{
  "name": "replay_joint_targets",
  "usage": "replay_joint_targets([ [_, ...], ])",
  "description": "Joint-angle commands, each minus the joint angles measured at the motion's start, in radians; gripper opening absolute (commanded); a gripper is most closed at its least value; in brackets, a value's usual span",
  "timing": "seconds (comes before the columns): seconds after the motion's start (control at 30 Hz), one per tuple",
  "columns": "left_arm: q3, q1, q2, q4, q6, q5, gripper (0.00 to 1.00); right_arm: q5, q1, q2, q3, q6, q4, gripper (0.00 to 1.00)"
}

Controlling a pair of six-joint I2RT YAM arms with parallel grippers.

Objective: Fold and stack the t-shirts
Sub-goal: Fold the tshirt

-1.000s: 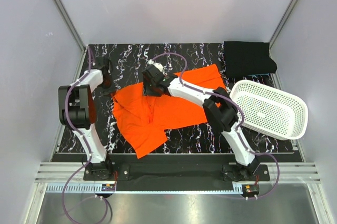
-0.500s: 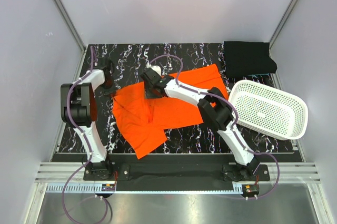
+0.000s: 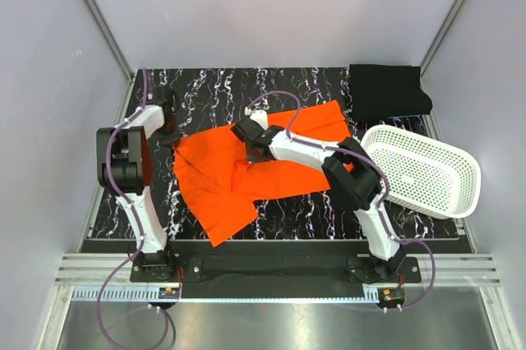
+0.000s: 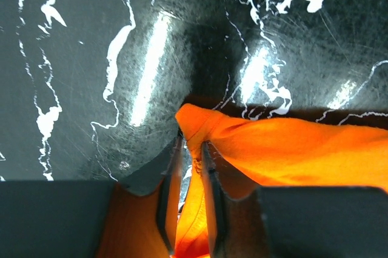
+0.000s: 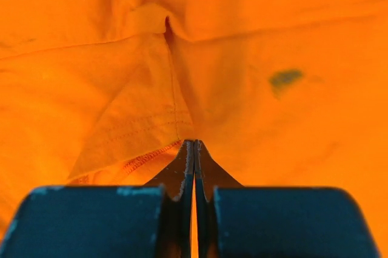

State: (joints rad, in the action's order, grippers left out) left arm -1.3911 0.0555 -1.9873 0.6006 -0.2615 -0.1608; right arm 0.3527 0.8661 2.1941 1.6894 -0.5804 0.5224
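Bright, even overhead light; top view sharp, wrist views soft at the near edge.
Top view: the orange t-shirt is evenly lit and strongly saturated, with only faint shadows along its folds. Left wrist view: two white glare streaks on the glossy worktop just above the shirt's corner, a dark shadow patch between them, and the left hand below it blurred and dim. Right wrist view: shirt seams are crisp mid-frame, and the right hand is dark and out of focus.
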Motion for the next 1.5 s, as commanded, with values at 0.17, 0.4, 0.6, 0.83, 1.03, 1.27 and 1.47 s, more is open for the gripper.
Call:
replay_joint_targets([
  [0.17,-0.068,0.015,-0.036,-0.007,0.028,-0.052,0.27,0.103,-0.002,-0.109,-0.088,-0.019,-0.022,0.0],
  [0.4,-0.12,0.018,-0.015,0.016,0.042,-0.066,0.31,0.104,-0.019,-0.129,-0.126,-0.048,-0.028,0.03],
  [0.6,-0.135,0.014,0.008,0.057,0.039,-0.08,0.31,0.055,-0.024,-0.192,-0.154,-0.042,-0.029,0.21],
  [0.83,-0.126,0.003,0.076,0.068,0.045,-0.086,0.33,-0.039,-0.036,-0.238,-0.134,-0.036,-0.033,0.31],
  [1.03,-0.12,-0.005,0.101,0.062,0.024,-0.011,0.35,-0.201,-0.044,-0.097,0.016,0.01,-0.087,0.24],
  [1.27,-0.037,-0.017,0.097,0.012,0.007,0.107,0.34,-0.218,-0.056,-0.013,0.015,-0.004,-0.094,0.24],
  [1.47,0.006,-0.02,0.019,-0.005,-0.013,0.08,0.33,-0.172,-0.061,-0.046,-0.074,-0.019,-0.093,0.24],
])
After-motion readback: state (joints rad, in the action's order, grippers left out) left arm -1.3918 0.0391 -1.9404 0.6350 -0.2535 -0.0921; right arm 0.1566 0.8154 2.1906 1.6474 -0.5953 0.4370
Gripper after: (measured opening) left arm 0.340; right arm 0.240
